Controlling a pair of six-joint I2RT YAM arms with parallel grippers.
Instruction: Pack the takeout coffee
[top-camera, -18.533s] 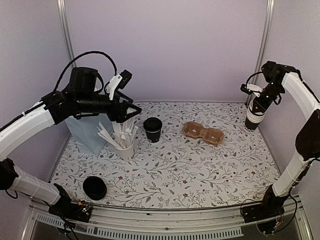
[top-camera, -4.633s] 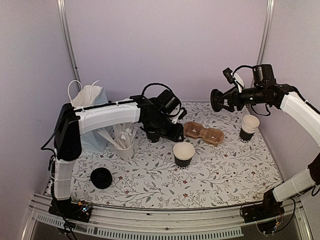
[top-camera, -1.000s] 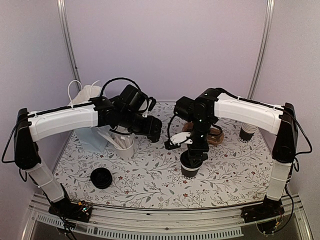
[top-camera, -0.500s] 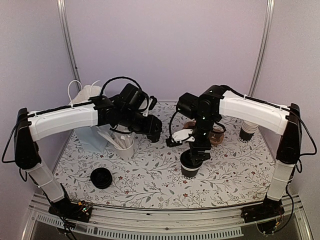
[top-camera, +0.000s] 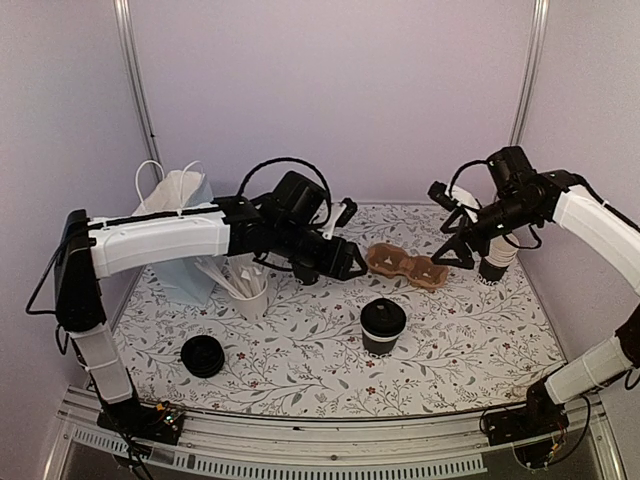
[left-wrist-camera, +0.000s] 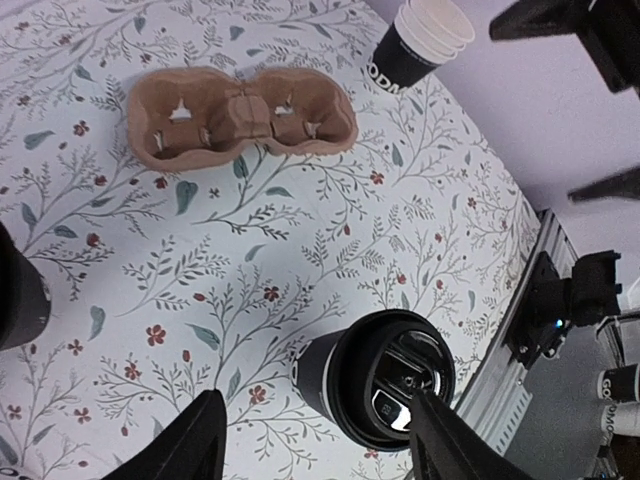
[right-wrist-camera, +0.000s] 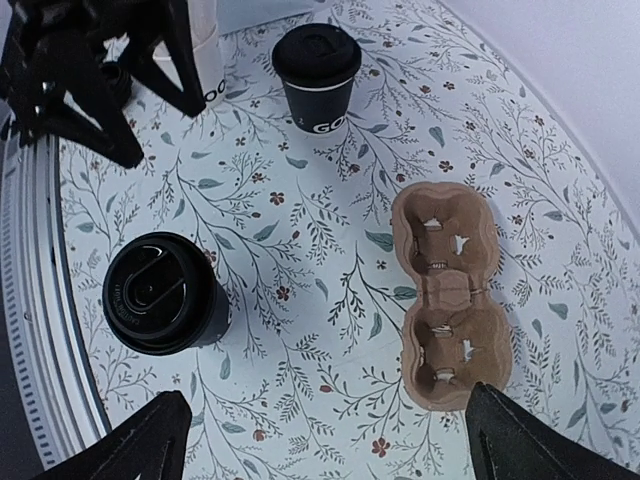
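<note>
Black lid (top-camera: 383, 317) now on coffee cup (top-camera: 380, 344)

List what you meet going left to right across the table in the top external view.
pile of loose black lids → white cup of stirrers → lidded takeout coffee → stack of unlidded cups

The left arm (top-camera: 160, 235), white-shelled with black joints, rises from its base and stretches level towards the middle of the table. Its black wrist tips downward, and the left claw (left-wrist-camera: 320, 397) is spread wide with nothing gripped. The right arm (top-camera: 600, 215) bends high at the right side, its forearm angling inward. The right claw (right-wrist-camera: 325, 395) also gapes wide, holding nothing.
</note>
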